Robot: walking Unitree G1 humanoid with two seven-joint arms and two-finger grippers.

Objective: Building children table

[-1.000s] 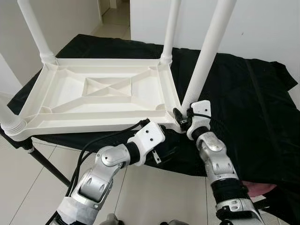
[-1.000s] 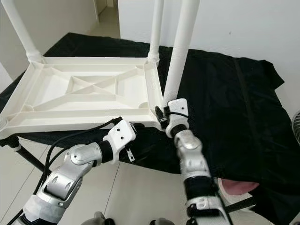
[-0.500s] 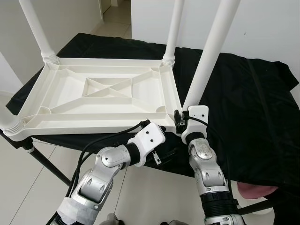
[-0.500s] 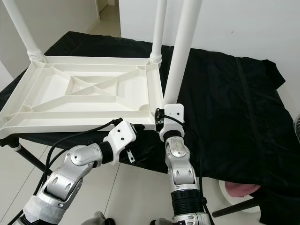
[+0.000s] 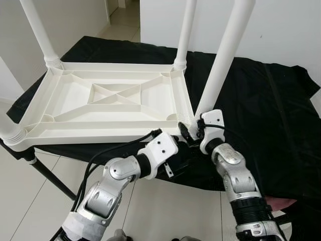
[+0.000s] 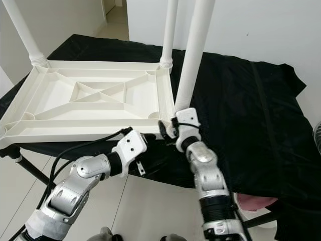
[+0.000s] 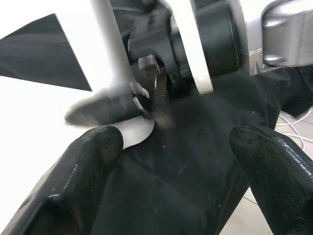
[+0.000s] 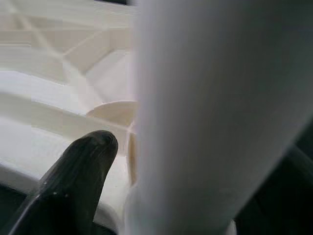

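The white children's table top (image 5: 108, 105) is seen upside down on the black-draped counter (image 5: 261, 110), spread across the left and centre of the frame. Three legs are already seated: one at the far left corner (image 5: 37, 30), one at the far right corner (image 5: 184, 30), and one at the near left corner (image 5: 7, 128), cut off by the left edge of the frame. The last leg (image 5: 223, 57) is up at the near right corner, tilted slightly to the right, its foot just at the corner socket (image 5: 184, 120).

The right gripper (image 5: 193, 131) is open around the base of that leg; in its wrist view the white tube is close beside one black finger (image 8: 80, 171), with the socket ring just behind it. The left gripper (image 7: 171, 166) is held released, fingers spread wide, below the table edge and just beside the same corner, nothing between them.

Most of the job is judged done: three of four legs are in. What is left, by the look of it, is for this last leg to be set upright and seated fully. Whether it has entered the socket yet cannot be told.
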